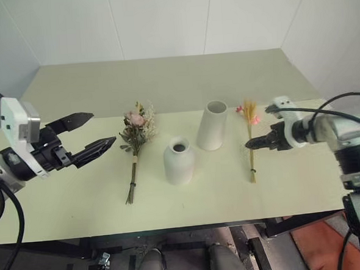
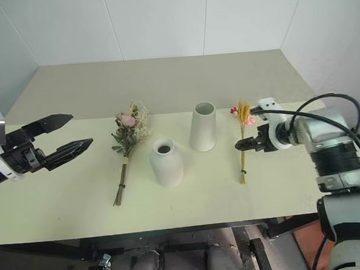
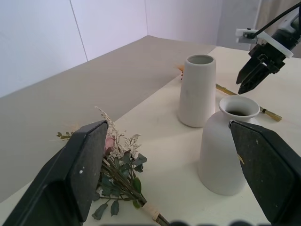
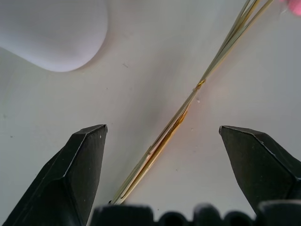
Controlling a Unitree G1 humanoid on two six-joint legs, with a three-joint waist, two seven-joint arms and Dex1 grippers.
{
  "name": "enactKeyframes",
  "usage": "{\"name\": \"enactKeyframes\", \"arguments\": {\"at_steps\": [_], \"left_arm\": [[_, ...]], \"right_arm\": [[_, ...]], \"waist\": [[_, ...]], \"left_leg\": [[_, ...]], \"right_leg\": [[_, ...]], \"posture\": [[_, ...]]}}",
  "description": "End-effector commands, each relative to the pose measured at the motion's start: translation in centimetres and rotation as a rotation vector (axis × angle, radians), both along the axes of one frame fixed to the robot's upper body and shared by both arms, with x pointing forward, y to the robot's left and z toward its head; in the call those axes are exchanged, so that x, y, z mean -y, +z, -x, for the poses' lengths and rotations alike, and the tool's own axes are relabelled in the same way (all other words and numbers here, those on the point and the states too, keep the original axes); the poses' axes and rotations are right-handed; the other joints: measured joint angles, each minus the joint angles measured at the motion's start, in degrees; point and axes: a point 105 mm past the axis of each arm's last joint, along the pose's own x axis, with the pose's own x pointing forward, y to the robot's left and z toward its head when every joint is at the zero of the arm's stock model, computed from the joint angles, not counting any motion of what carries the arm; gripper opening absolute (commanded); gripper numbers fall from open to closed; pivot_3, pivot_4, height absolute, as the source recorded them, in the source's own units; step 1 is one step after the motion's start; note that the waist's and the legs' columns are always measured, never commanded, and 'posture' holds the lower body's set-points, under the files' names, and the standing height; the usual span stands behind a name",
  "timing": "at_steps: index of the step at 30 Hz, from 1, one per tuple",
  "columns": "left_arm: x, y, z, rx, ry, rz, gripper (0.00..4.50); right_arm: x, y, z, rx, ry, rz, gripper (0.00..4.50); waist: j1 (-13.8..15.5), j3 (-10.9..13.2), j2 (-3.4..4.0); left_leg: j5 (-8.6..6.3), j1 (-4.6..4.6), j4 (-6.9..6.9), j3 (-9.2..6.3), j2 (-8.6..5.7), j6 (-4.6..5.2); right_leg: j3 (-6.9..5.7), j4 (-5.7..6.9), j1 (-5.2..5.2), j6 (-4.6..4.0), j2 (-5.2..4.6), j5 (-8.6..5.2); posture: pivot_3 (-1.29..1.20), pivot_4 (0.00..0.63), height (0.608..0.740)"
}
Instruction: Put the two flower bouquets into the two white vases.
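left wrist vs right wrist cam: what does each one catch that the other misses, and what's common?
Left wrist view alone: the bushy bouquet lying on the table, the short vase, the mouth and whole height of the tall vase, and the open right gripper poised above the table. Right wrist view alone: a close look at the wheat stems lying between its open fingers. Shared: the cream tabletop, the wheat stalks and a white vase.

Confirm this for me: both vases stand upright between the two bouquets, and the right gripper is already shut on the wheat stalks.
One thing is wrong: the right gripper is not shut on the wheat stalks. The right wrist view shows its fingers wide open, either side of the stems, which lie on the table. Both vases, short and tall, do stand upright between the bouquets.
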Motion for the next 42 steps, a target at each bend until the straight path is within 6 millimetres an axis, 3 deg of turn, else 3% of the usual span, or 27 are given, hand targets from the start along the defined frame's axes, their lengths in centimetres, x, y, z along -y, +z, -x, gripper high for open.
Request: {"name": "enactKeyframes", "arguments": {"at_steps": [1, 7, 10, 21, 22, 26, 29, 32, 35, 39, 42], "left_arm": [[0.2, 0.9, 0.6, 0.059, 0.001, -0.007, 4.48], [0.2, 0.6, 0.7, 0.051, 0.008, -0.003, 4.48], [0.3, 0.5, 0.6, 0.049, 0.008, 0.000, 4.50], [0.6, 0.2, 0.4, 0.045, -0.005, 0.021, 4.50], [0.7, 0.1, 0.4, 0.044, -0.008, 0.022, 4.50], [0.9, 0.3, 0.1, 0.050, -0.023, 0.036, 4.50], [0.6, 1.5, 0.1, 0.089, -0.037, 0.099, 4.50], [0.6, 1.6, -0.2, 0.082, -0.059, 0.076, 4.50], [0.8, 2.1, -0.3, 0.045, -0.129, 0.078, 4.50], [0.6, 2.7, -1.0, -0.099, -0.184, -0.001, 4.50], [0.4, 3.4, -1.2, -0.112, -0.214, -0.037, 4.50]], "right_arm": [[0.2, 0.1, -0.7, -0.003, -0.035, 0.050, 4.50], [-0.8, -1.4, -1.8, -0.022, -0.015, 0.134, 4.50], [-0.8, -1.8, -2.5, -0.019, -0.029, 0.165, 3.93], [-0.7, -0.8, -3.1, -0.012, 0.011, 0.208, 0.11], [-0.5, -0.4, -3.2, -0.005, -0.006, 0.198, 0.02], [1.1, 2.4, -4.5, 0.119, -0.172, 0.148, 0.02], [2.9, 6.1, -5.9, 0.355, -0.310, 0.077, 0.02], [3.4, 9.7, -6.7, 0.626, -0.324, 0.023, 0.02], [2.1, 12.8, -6.6, 0.830, -0.274, -0.100, 0.02], [-2.2, 17.0, -5.2, 0.998, -0.085, -0.378, 0.02], [-4.0, 19.0, -4.3, 1.076, -0.003, -0.482, 0.02]], "waist": [[0.0, 0.0, 0.00], [-0.2, 0.0, -0.02], [-0.5, -0.1, -0.15], [-1.4, -0.1, -0.22], [-1.4, -0.1, -0.22], [-1.3, -0.1, -0.20], [-1.1, -0.1, -0.16], [-1.2, -0.1, -0.15], [-1.3, -0.1, -0.15], [-1.9, 0.0, -0.07], [-1.8, 0.0, 0.02]], "left_leg": [[0.00, -0.01, 0.00, 0.00, 0.00, 0.00], [0.00, 0.01, 0.00, 0.00, 0.01, 0.00], [0.00, 0.10, 0.00, 0.00, 0.01, 0.00], [0.00, 0.08, -0.02, -0.01, 0.06, 0.00], [0.00, 0.08, -0.02, -0.01, 0.06, 0.00], [0.00, 0.05, -0.02, -0.01, 0.05, 0.00], [0.00, -0.02, -0.02, -0.02, 0.03, 0.00], [0.00, -0.04, -0.02, -0.02, 0.02, 0.00], [0.00, -0.05, -0.04, -0.01, 0.03, 0.00], [0.00, 0.00, -0.04, -0.04, 0.11, 0.00], [0.00, 0.05, -0.08, -0.03, 0.18, 0.00]], "right_leg": [[0.00, 0.00, -0.01, 0.00, 0.00, 0.00], [0.00, 0.00, 0.01, -0.02, 0.01, 0.02], [0.00, 0.00, 0.09, 0.02, 0.01, 0.04], [0.01, 0.01, 0.03, -0.02, 0.06, 0.07], [0.01, 0.01, 0.03, -0.02, 0.06, 0.06], [0.01, 0.01, 0.02, -0.02, 0.06, 0.07], [0.00, 0.01, -0.01, -0.04, 0.06, 0.08], [0.01, -0.01, -0.01, -0.05, 0.06, 0.09], [0.02, -0.03, 0.00, 0.01, 0.06, 0.05], [0.11, 0.03, -0.03, 0.05, 0.21, 0.07], [0.23, 0.01, -0.02, 0.05, 0.32, 0.07]], "posture": [[0.00, 0.150, 0.740], [0.00, 0.150, 0.740], [0.00, 0.150, 0.740], [0.00, 0.150, 0.740], [0.00, 0.150, 0.740], [0.00, 0.150, 0.740], [0.00, 0.150, 0.740], [0.00, 0.150, 0.740], [0.00, 0.150, 0.740], [0.00, 0.150, 0.740], [0.00, 0.150, 0.740]]}}
